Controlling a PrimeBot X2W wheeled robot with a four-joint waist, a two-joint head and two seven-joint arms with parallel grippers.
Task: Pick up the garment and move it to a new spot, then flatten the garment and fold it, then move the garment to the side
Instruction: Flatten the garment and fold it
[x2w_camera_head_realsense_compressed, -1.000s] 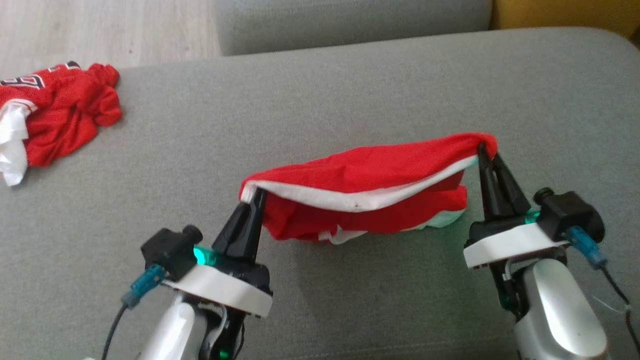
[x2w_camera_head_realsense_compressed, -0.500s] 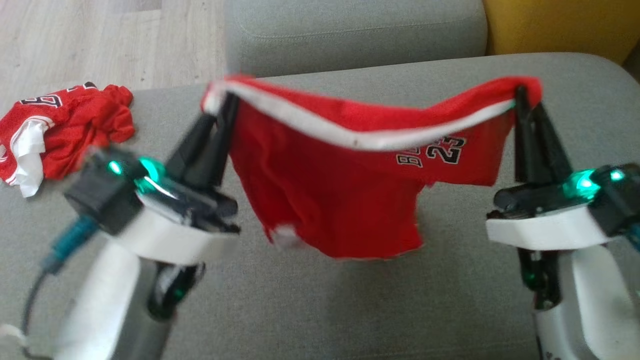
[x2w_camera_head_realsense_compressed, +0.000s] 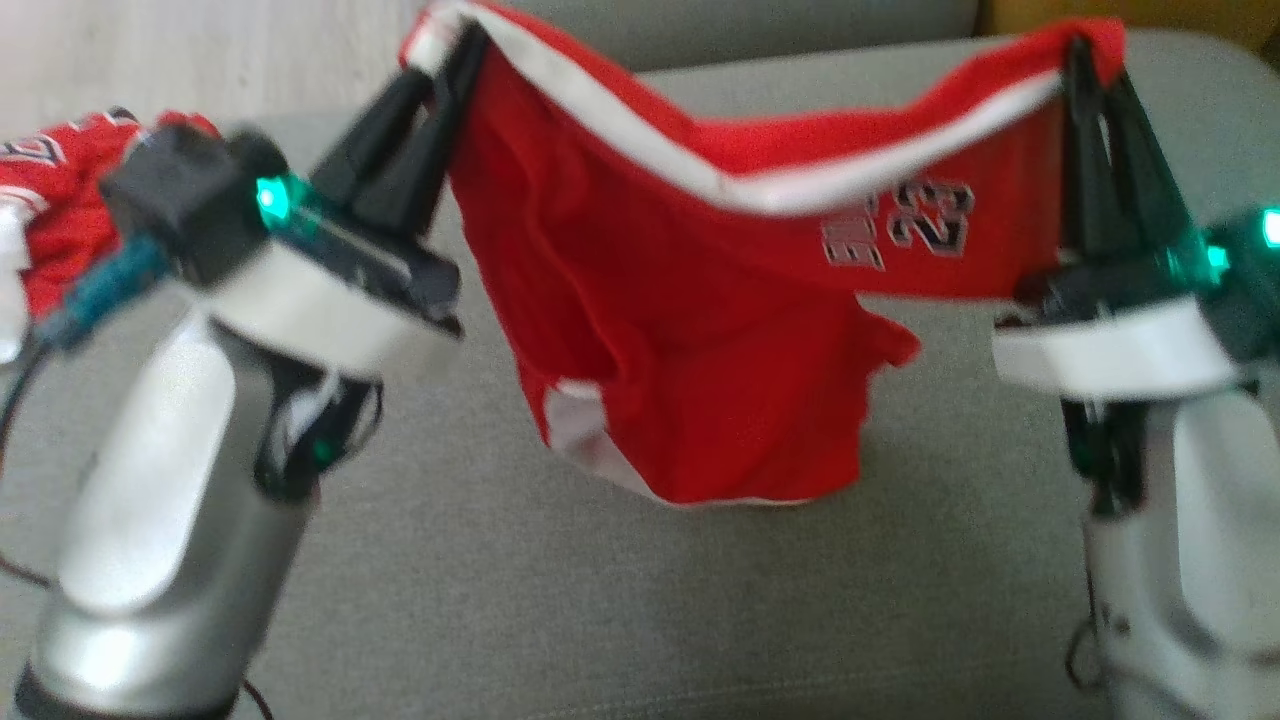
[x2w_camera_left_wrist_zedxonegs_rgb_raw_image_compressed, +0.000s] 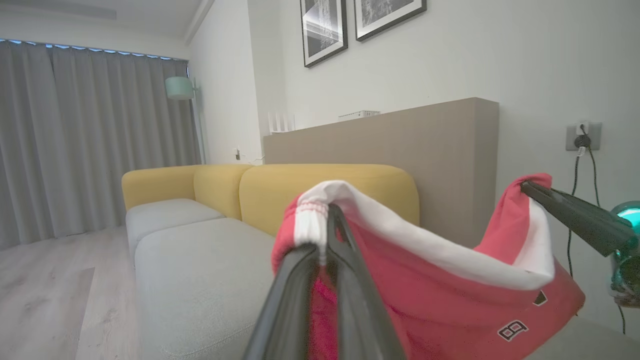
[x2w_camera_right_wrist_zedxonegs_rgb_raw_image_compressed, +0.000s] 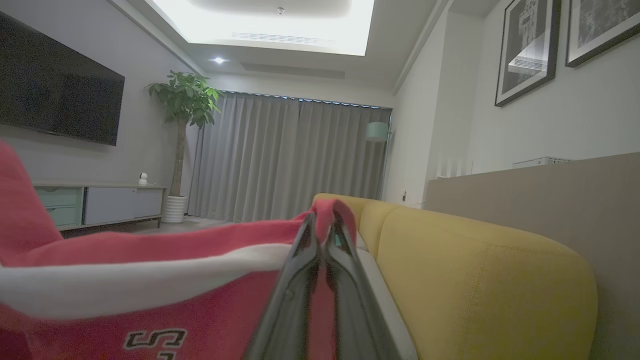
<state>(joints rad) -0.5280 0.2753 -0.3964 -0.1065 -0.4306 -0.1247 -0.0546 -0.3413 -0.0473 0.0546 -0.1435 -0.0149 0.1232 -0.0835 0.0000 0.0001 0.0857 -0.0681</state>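
Observation:
A red garment (x2w_camera_head_realsense_compressed: 700, 330) with a white band and black number print hangs in the air between both grippers, above the grey sofa seat (x2w_camera_head_realsense_compressed: 600, 600). My left gripper (x2w_camera_head_realsense_compressed: 462, 40) is shut on the band's left end, at the top of the head view. My right gripper (x2w_camera_head_realsense_compressed: 1080, 50) is shut on the right end, top right. The left wrist view has my left gripper (x2w_camera_left_wrist_zedxonegs_rgb_raw_image_compressed: 327, 212) pinching the white band, with the garment (x2w_camera_left_wrist_zedxonegs_rgb_raw_image_compressed: 450, 290) sagging toward the other gripper's fingers (x2w_camera_left_wrist_zedxonegs_rgb_raw_image_compressed: 575, 215). In the right wrist view, my right gripper (x2w_camera_right_wrist_zedxonegs_rgb_raw_image_compressed: 322, 220) pinches the garment (x2w_camera_right_wrist_zedxonegs_rgb_raw_image_compressed: 150, 300).
A second crumpled red and white garment (x2w_camera_head_realsense_compressed: 60, 200) lies at the seat's far left edge, behind my left wrist. Wooden floor (x2w_camera_head_realsense_compressed: 200, 60) lies beyond it. A grey back cushion (x2w_camera_head_realsense_compressed: 750, 30) and a yellow sofa (x2w_camera_right_wrist_zedxonegs_rgb_raw_image_compressed: 475, 280) border the far side.
Both grippers have lifted the garment off the seat, so it now hangs unfurled with its number print showing. The arms rose and spread; the head camera also shifted.

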